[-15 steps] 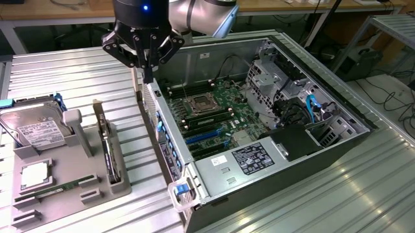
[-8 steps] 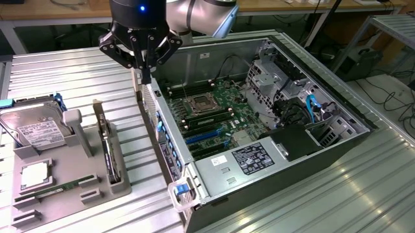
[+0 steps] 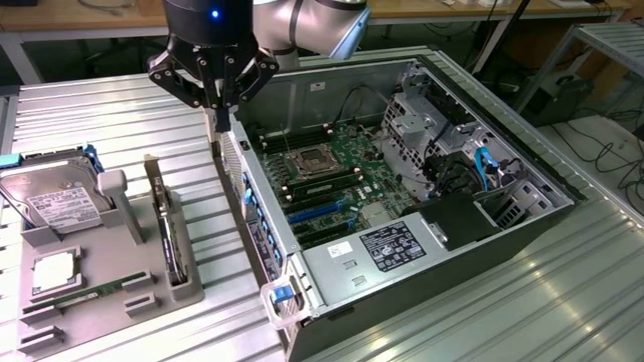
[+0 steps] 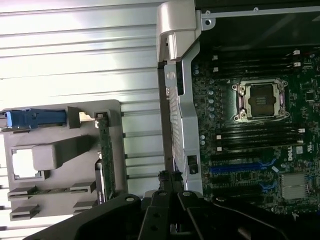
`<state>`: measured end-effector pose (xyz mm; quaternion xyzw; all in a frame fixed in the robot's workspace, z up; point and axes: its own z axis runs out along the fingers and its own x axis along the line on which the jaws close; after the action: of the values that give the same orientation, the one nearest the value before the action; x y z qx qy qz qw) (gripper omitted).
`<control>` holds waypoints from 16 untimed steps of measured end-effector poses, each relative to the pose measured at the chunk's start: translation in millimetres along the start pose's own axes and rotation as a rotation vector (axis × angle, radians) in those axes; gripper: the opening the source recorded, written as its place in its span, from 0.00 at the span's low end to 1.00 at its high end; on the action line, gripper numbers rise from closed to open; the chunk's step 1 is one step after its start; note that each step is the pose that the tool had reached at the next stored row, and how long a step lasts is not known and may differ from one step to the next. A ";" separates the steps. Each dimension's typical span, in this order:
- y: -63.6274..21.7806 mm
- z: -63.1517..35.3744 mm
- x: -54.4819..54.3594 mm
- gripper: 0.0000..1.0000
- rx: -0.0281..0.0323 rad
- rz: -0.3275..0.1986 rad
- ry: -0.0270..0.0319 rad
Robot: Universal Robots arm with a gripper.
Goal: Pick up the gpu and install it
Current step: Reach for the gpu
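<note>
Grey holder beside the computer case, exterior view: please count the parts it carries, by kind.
hard drive: 1
gpu: 1
memory stick: 1
silver square chip: 1
Total: 4

I see the gpu at a steep slant in its holder, so one of its faces shows only in part. The hard drive is cut by the exterior view's left edge, and the arm by its top edge. Print on the power supply label is too small to read. In the wrist view the fingers are cut by the frame's edge, and their tips are lost in shadow against the case wall.
</note>
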<state>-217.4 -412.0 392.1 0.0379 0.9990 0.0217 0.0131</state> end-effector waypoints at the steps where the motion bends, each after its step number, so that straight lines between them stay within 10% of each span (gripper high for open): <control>1: -0.2 0.0 0.4 0.11 0.0000 0.000 0.0001; 16: -3.8 -0.3 8.3 0.11 0.0000 0.000 0.0000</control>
<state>-225.9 -415.2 392.0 0.0379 0.9990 0.0217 0.0131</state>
